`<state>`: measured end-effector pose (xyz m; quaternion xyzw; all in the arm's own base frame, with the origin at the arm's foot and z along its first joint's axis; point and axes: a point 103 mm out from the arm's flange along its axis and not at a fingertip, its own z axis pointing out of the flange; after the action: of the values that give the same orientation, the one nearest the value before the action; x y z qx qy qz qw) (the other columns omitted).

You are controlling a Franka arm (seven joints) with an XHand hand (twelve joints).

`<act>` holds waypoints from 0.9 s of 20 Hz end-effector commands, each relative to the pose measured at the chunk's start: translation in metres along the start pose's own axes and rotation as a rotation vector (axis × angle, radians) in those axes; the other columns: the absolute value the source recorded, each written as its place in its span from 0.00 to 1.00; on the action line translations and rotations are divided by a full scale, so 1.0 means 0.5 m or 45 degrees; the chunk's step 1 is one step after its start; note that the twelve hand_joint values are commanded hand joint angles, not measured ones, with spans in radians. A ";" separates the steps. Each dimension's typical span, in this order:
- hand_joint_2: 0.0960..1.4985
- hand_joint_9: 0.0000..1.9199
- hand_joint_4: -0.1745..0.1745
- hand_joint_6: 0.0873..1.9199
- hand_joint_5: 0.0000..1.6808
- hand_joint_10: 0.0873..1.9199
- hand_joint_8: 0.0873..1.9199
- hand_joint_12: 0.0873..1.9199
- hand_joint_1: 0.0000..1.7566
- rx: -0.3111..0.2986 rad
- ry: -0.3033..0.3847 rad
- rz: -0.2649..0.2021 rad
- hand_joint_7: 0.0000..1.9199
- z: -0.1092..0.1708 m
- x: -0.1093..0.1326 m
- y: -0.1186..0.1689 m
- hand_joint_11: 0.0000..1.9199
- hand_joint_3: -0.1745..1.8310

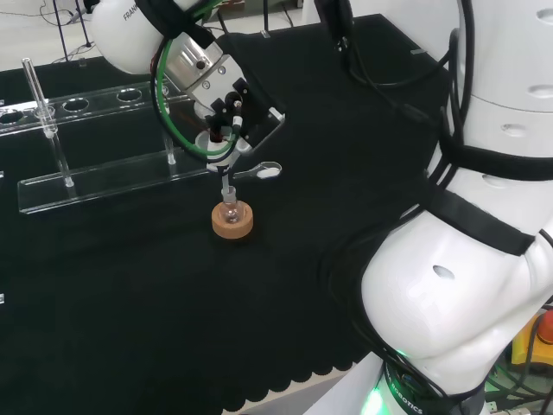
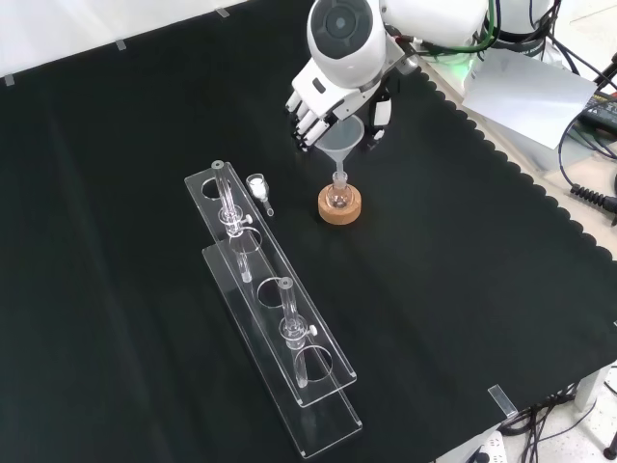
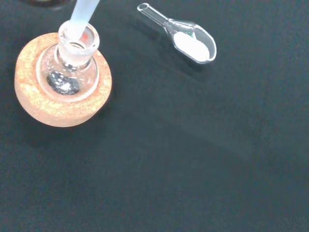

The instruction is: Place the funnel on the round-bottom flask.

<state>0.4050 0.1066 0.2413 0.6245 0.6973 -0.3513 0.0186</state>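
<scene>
Black-cloth-covered desk (image 2: pixel 145 145) first: soft cloth under everything, so could let a nudged stand slide or rock.

Long clear plastic test-tube rack (image 2: pixel 323 420) running from mid-desk toward the near edge in the front view. Apart from the work, and probably safe unless swept by the arm on the way out.

Black and white hand (image 2: pixel 313 101) near the desk's far edge in the front view, fingers (image 2: pixel 304 121) and thumb closed on the bowl of the clear cone-shaped funnel (image 2: pixel 343 138). Funnel directly above the flask. In the wrist view, stem slanted, with its tip at the mouth of the neck, not visibly seated. Likely trouble: letting go while tilted, leaving the funnel to lean, tip out, or drag the flask over with it. Pushing down off-centre could also jam the stem against the glass rim.

Round tan cork ring (image 2: pixel 339 209), with the small clear round-bottom glass flask (image 3: pixel 72 67) resting in it. Light and top-heavy once the funnel is on, and easily pushed off the ring by a sideways nudge from the stem.

Small clear scoop of white powder (image 3: pixel 193 43) lying near the ring. Spill possible if brushed by withdrawing fingers.

No label or writing made out on the glassware, the rack or the ring.
</scene>
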 end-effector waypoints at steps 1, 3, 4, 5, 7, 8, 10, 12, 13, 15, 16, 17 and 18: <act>0.51 0.46 0.48 0.32 0.36 0.16 0.26 0.62 0.41 0.002 0.017 -0.015 0.33 0.006 0.010 0.008 0.36 0.41; 0.51 0.46 0.48 0.32 0.36 0.16 0.26 0.62 0.41 0.005 0.014 -0.014 0.33 0.005 0.010 0.008 0.36 0.41; 0.51 0.46 0.48 0.32 0.36 0.16 0.26 0.62 0.41 0.006 0.015 -0.015 0.33 0.005 0.010 0.008 0.36 0.41; 0.51 0.46 0.48 0.32 0.36 0.16 0.26 0.62 0.41 0.007 0.013 -0.014 0.33 0.006 0.010 0.008 0.36 0.41; 0.51 0.46 0.48 0.32 0.36 0.16 0.26 0.62 0.41 0.009 0.008 -0.013 0.33 0.006 0.009 0.008 0.36 0.41; 0.51 0.46 0.48 0.32 0.36 0.16 0.26 0.62 0.41 0.011 0.006 -0.012 0.33 0.007 0.009 0.008 0.36 0.41; 0.51 0.46 0.48 0.32 0.36 0.16 0.26 0.62 0.41 0.015 0.006 -0.010 0.33 0.009 0.008 0.009 0.36 0.41; 0.51 0.46 0.48 0.32 0.36 0.16 0.26 0.62 0.41 0.015 0.009 -0.010 0.33 0.010 0.007 0.009 0.36 0.41; 0.51 0.46 0.48 0.32 0.36 0.16 0.26 0.62 0.41 0.015 0.010 -0.011 0.33 0.011 0.007 0.010 0.36 0.41; 0.51 0.46 0.48 0.32 0.36 0.16 0.26 0.62 0.41 0.015 0.012 -0.010 0.33 0.013 0.006 0.010 0.36 0.41; 0.51 0.46 0.48 0.32 0.36 0.16 0.26 0.62 0.41 0.016 0.013 -0.010 0.33 0.014 0.005 0.010 0.36 0.41; 0.51 0.46 0.48 0.32 0.36 0.17 0.26 0.62 0.41 0.017 0.015 -0.011 0.33 0.015 0.005 0.011 0.36 0.41; 0.51 0.46 0.48 0.32 0.36 0.17 0.26 0.62 0.41 0.016 0.017 -0.012 0.33 0.016 0.004 0.011 0.36 0.41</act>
<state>0.4063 0.1054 0.2326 0.6234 0.6978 -0.3527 0.0097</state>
